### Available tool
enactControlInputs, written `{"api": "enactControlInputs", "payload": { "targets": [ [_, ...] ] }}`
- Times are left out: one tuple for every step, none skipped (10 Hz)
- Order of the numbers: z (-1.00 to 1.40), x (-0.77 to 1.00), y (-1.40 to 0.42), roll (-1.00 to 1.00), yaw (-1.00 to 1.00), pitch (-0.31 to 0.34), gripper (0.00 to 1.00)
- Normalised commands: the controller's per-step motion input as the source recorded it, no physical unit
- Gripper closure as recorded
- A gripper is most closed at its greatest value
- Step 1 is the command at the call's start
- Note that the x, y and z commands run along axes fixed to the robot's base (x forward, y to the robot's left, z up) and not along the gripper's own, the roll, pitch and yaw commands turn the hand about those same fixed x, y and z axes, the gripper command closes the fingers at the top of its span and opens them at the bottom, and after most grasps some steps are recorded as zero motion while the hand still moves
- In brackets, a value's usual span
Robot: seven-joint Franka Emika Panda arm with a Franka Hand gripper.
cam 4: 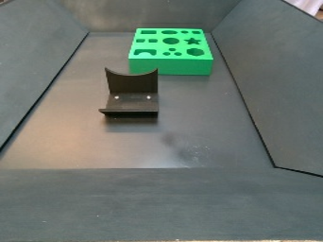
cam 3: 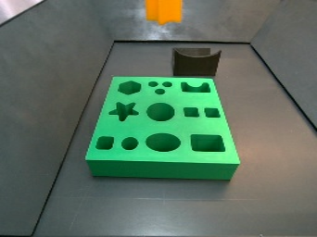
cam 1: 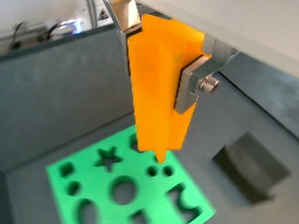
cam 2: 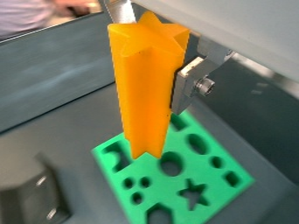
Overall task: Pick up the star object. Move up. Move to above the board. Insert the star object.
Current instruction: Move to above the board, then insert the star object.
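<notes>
Pincer clenched on the tall bright orange star-profile prism, holding it upright high over the thick square bright green board with shaped cut-outs. In a side view only the prism's lower end shows. The dark L-shaped fixture stands apart on the floor.

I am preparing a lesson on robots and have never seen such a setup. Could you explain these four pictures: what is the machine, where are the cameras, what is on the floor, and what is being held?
It is one robot arm with a two-finger end effector. Two cameras ride on its wrist; two stand beside the work area. In both wrist views the silver fingers clamp the star object, a tall orange prism, held upright high above the board, a green slab with shaped holes. A side view shows only the prism's lower end at the top edge. The dark fixture stands on the floor apart from the board.
</notes>
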Motion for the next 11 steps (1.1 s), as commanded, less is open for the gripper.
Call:
{"api": "enactControlInputs", "payload": {
  "targets": [
    [0.20, 0.05, -0.67, 0.06, -0.97, 0.376, 1.00],
    [0.10, 0.09, -0.34, 0.04, -0.61, 0.321, 1.00],
    [0.06, 0.10, -0.18, 0.03, -0.31, 0.252, 1.00],
    [0.00, 0.00, 0.00, 0.02, 0.00, 0.004, 1.00],
    [0.00, 0.00, 0.00, 0.01, 0.00, 0.000, 1.00],
    [-0.25, 0.00, 0.00, 0.07, -0.67, 0.000, 1.00],
    [-0.37, 0.00, 0.00, 0.05, -1.00, 0.000, 1.00],
    [-0.41, 0.00, 0.00, 0.03, -1.00, 0.000, 1.00],
    [-0.42, 0.00, 0.00, 0.01, -1.00, 0.000, 1.00],
    [-0.45, 0.00, 0.00, 0.00, -1.00, 0.000, 1.00],
    [-0.48, 0.00, 0.00, 0.00, -1.00, 0.000, 1.00]
  ]
}}
